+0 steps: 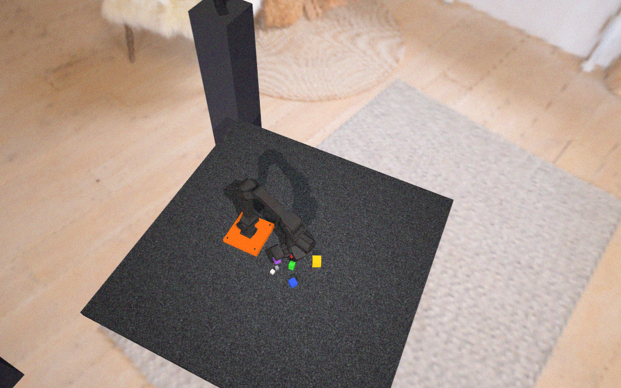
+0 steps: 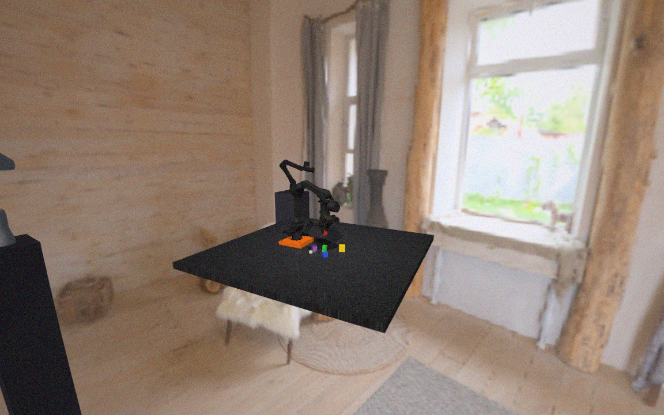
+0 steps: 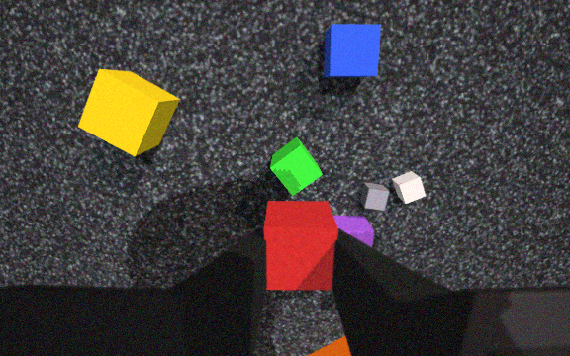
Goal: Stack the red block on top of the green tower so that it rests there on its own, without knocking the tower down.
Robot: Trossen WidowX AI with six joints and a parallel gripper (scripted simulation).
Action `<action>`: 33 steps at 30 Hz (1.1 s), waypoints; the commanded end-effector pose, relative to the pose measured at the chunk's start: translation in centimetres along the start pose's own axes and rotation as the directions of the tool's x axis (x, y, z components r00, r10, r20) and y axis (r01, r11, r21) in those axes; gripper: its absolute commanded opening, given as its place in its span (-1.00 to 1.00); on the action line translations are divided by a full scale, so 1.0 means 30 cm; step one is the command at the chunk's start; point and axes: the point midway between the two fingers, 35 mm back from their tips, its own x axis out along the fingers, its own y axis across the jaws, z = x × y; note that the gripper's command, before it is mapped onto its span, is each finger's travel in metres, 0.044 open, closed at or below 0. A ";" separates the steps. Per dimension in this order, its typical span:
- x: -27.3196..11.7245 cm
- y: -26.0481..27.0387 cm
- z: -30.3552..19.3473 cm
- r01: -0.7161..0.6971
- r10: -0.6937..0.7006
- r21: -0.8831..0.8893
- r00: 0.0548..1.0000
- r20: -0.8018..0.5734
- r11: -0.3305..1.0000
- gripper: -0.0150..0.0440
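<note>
Looking down from the top view, the arm reaches from its orange base plate (image 1: 248, 235) toward a cluster of small cubes on the black table (image 1: 360, 309). The gripper (image 1: 291, 254) hangs just short of the green tower (image 1: 291, 264), with a yellow cube (image 1: 316, 261) and a blue cube (image 1: 292, 282) close by.

The exterior view shows the red block (image 2: 324, 233) carried above the table, not resting on it.

In the wrist view, the fingers are clamped on the red block's sides. The green tower lies just ahead of it, not yet beneath. A purple cube (image 3: 356, 228), a grey cube (image 3: 375, 196) and a white cube (image 3: 409, 187) sit to one side.

Judged step: transport, nearly over the target. The next move calls for centring above the tower, a gentle descent and a clean release.
</note>
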 end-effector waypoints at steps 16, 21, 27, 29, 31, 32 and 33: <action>0.160 -0.006 0.010 0.001 -0.001 -0.011 1.000 0.004 1.000 -0.49; 0.227 -0.006 0.009 0.001 -0.001 -0.011 1.000 0.004 1.000 -0.49; 0.233 -0.007 0.009 0.001 -0.001 -0.011 1.000 0.004 1.000 -0.49; 0.235 -0.007 0.009 0.001 -0.001 -0.011 1.000 0.004 1.000 -0.49; 0.236 -0.007 0.009 0.001 -0.001 -0.011 1.000 0.004 1.000 -0.49; 0.236 -0.007 0.009 0.001 -0.001 -0.011 1.000 0.004 1.000 -0.49; 0.236 -0.007 0.009 0.001 -0.001 -0.011 1.000 0.004 1.000 -0.49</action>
